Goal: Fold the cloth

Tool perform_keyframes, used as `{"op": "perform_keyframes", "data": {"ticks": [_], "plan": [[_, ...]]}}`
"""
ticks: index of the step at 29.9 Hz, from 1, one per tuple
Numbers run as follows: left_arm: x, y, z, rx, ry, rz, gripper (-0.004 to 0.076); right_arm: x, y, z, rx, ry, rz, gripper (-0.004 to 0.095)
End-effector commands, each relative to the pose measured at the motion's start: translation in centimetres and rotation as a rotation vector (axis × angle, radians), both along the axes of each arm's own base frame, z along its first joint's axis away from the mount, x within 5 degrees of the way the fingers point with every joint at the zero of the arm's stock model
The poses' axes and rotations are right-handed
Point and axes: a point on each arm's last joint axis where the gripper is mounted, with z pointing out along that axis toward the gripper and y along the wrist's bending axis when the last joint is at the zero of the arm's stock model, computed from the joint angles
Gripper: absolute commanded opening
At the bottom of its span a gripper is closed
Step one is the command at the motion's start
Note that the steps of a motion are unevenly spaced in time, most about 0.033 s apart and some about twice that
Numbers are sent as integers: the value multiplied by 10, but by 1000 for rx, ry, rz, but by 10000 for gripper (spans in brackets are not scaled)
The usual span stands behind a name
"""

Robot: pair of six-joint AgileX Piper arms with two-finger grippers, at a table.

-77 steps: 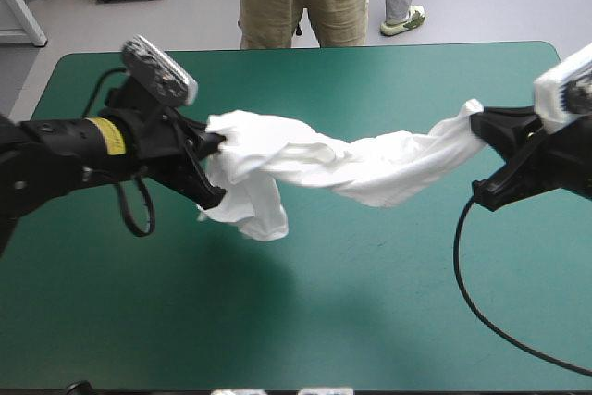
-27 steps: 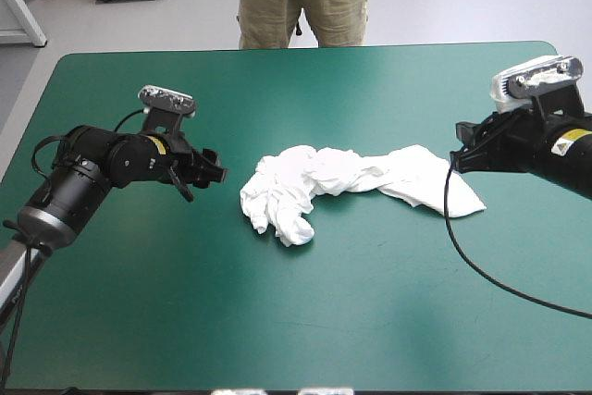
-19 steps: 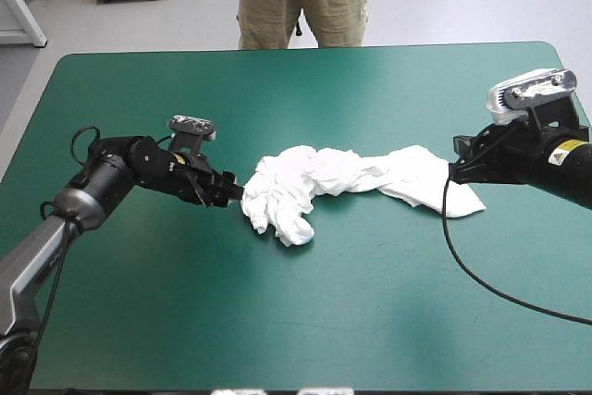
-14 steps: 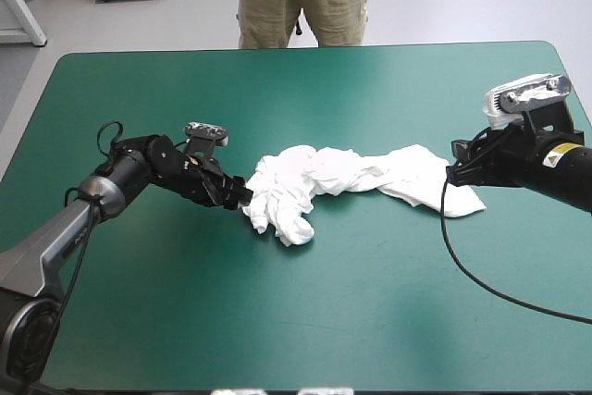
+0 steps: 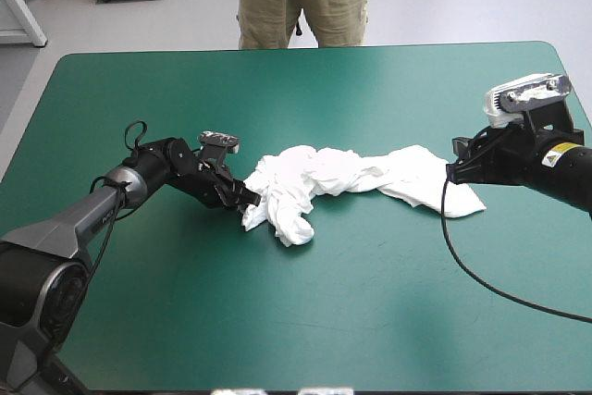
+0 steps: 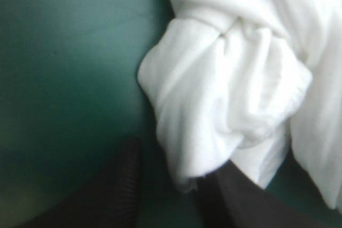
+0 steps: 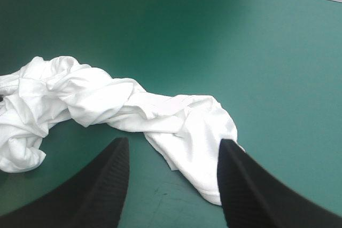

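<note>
The T-shirt (image 5: 342,178) is seen crumpled and twisted into a long rope across the middle of the teal-green cover (image 5: 305,321). It is bunched thickest at its left end and flattened at its right. The left gripper (image 5: 248,201) is stretched low to the bunched end and appears to be touching it, though the fingertips are hard to make out. The right gripper (image 5: 453,170) is held at the flatter end, high above the cloth.
</note>
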Motion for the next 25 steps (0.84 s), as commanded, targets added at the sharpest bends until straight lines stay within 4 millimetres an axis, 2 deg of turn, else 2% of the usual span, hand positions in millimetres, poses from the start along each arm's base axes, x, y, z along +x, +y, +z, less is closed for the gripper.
{"op": "perform_keyframes", "data": {"ticks": [1, 2, 7, 10, 14, 19, 25], "plan": [[1, -6, 17, -81, -55, 15, 30, -2, -2, 15, 8, -103, -19, 427], [2, -7, 18, -90, -64, 5, -8, -2, -3, 15, -1, -105, -22, 416], [1, -6, 22, -78, -89, -21, -9, -1, -8, 13, -47, -88, -71, 391], [-3, -4, 33, -75, -121, -29, -9, 14, -11, 1, -64, -9, -121, 399], [-6, -3, 45, -89, -166, -22, -9, 51, -12, -29, -115, 126, -155, 452], [-7, -3, 47, -97, -163, -19, -9, 100, -22, -73, -135, 260, -194, 457], [-7, -3, 47, -99, -163, -18, -9, 135, -36, -124, -161, 439, -228, 455]]}}
